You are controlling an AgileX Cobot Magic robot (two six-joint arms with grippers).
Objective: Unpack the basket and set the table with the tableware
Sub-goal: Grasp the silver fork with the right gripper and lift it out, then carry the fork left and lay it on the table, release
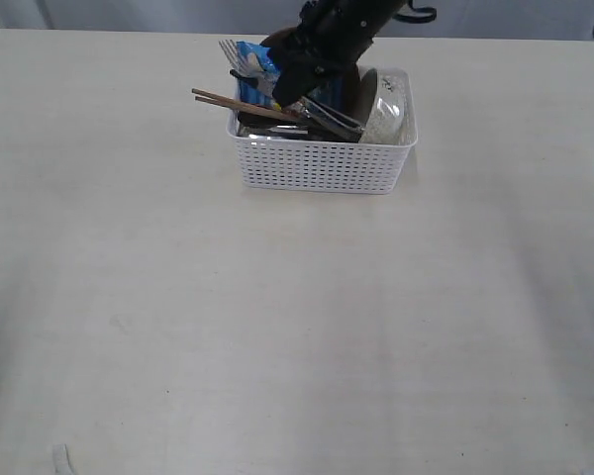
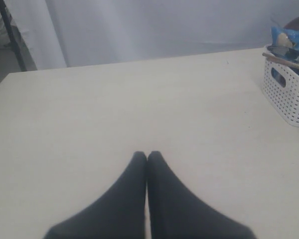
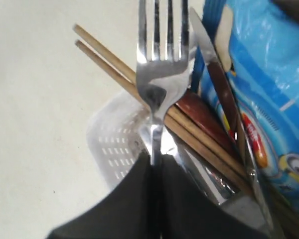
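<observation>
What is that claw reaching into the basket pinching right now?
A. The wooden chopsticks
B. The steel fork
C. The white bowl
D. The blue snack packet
B: in the right wrist view the right gripper is closed on the handle of the fork, which lies across the chopsticks.

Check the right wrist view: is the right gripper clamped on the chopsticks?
No, the right gripper is shut on the fork handle; the chopsticks cross beneath it, ungripped.

Left end effector [image 2: 147, 155]: matte black, tapered, wedge-shaped.
</observation>
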